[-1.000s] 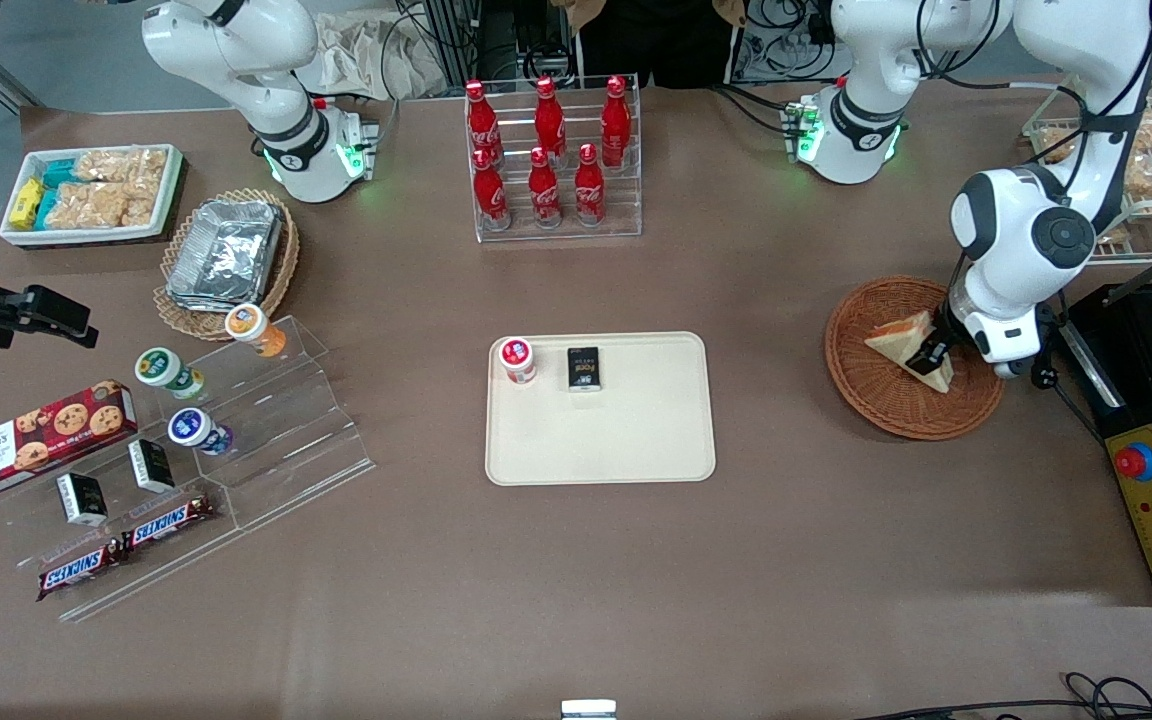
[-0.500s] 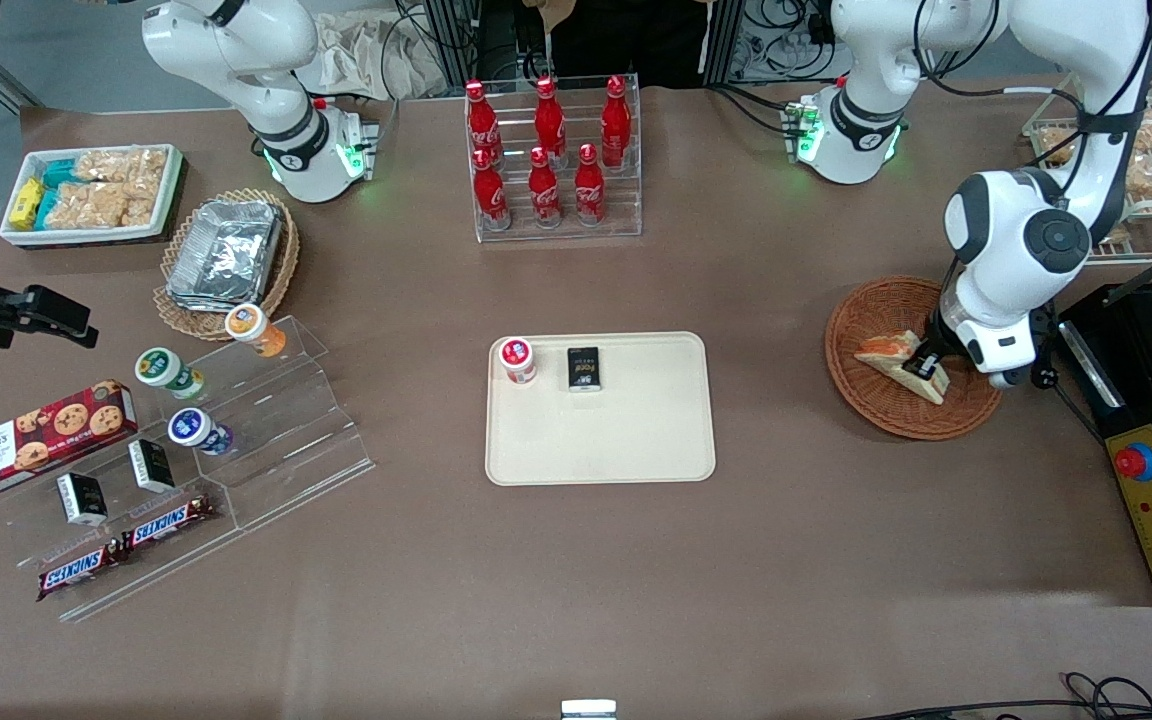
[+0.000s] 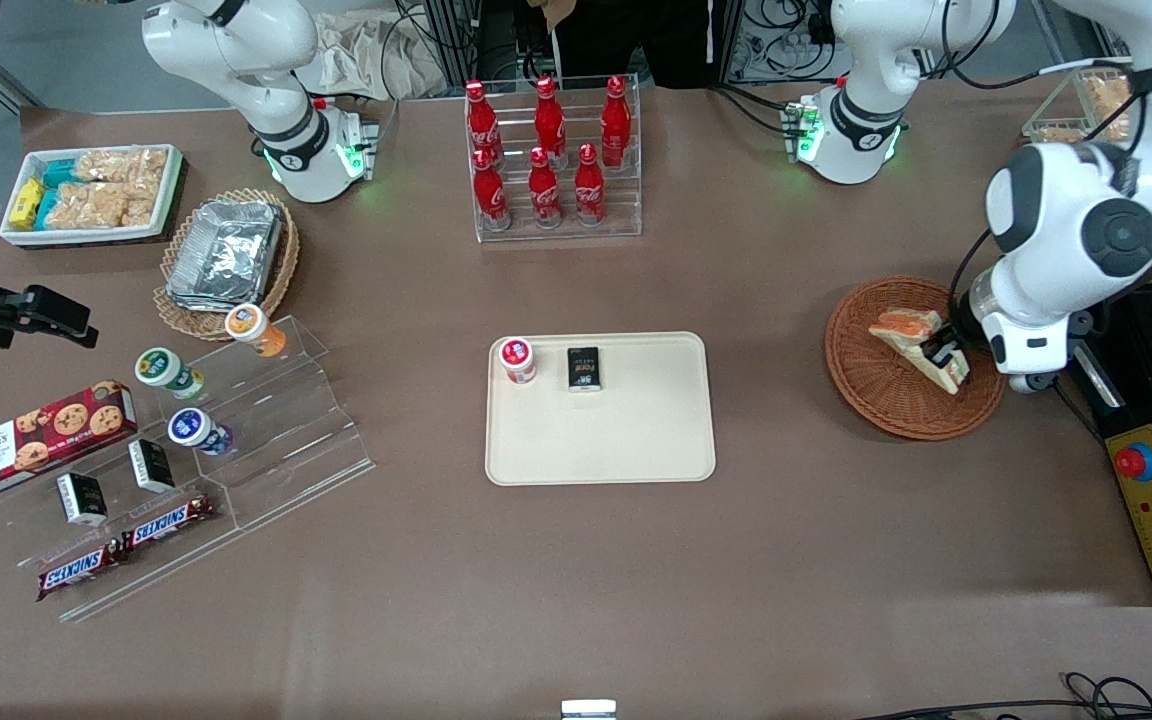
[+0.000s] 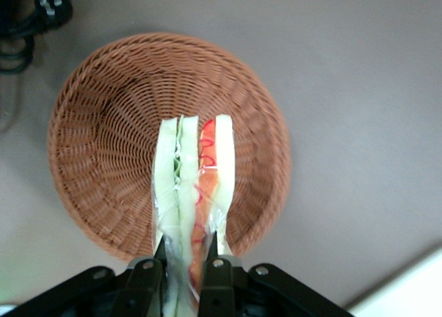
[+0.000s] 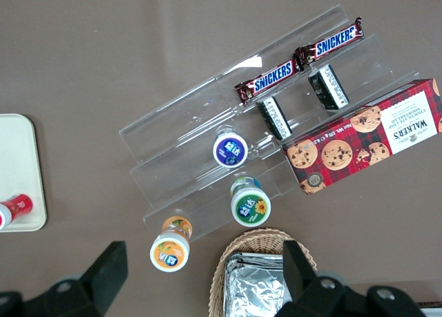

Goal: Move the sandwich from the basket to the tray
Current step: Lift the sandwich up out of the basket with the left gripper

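My left gripper (image 3: pixel 939 353) is shut on the sandwich (image 3: pixel 911 340), a wrapped white-bread wedge with orange-red and green filling, and holds it lifted above the reddish-brown wicker basket (image 3: pixel 866 385). In the left wrist view the sandwich (image 4: pixel 193 186) stands edge-up between my fingertips (image 4: pixel 213 244), with the basket (image 4: pixel 103 144) below it. The gripper (image 4: pixel 185 251) grips the wedge at its wide end. The cream-beige tray (image 3: pixel 636 440) lies at the table's middle, toward the parked arm's end from the basket.
On the tray stand a red-capped small jar (image 3: pixel 517 359) and a small black packet (image 3: pixel 584 368). A rack of red cola bottles (image 3: pixel 548 160) stands farther from the front camera. A black box with a red stop button (image 3: pixel 1136 462) lies beside the basket.
The gripper has lifted the sandwich off the basket floor and turned it on edge. The arm's wrist has risen and shifted slightly toward the working arm's end.
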Robot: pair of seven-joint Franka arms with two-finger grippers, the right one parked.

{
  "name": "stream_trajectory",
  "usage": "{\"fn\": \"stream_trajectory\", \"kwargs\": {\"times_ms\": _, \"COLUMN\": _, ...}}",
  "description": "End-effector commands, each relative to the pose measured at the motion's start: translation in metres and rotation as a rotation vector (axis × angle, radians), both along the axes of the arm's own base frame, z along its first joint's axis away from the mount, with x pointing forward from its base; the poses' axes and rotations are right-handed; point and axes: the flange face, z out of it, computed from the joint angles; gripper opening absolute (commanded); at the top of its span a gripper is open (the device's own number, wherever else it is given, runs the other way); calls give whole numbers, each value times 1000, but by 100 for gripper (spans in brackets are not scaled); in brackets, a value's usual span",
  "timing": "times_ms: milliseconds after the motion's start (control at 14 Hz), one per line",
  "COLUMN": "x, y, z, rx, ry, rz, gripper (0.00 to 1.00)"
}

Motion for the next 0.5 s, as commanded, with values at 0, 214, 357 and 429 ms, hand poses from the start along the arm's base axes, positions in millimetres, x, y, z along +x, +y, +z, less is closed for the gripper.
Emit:
{"fn": "stream_trajectory", "kwargs": {"times_ms": 0, "x": 16, "y": -48, "z": 60, "rx": -4, "ry": -8, "rz": -165, "gripper": 0}}
{"fn": "stream_trajectory", "kwargs": {"times_ms": 214, "x": 21, "y": -123, "z": 103, "rx": -34, "ry": -45, "rz": -361, "gripper": 0}}
{"fn": "stream_trajectory", "kwargs": {"times_ms": 357, "x": 19, "y": -180, "z": 117, "rx": -56, "ry": -61, "rz": -457, "gripper": 0}}
{"fn": "stream_trajectory", "kwargs": {"times_ms": 429, "x": 18, "y": -210, "z": 121, "rx": -88, "ry": -71, "rz": -502, "gripper": 0}}
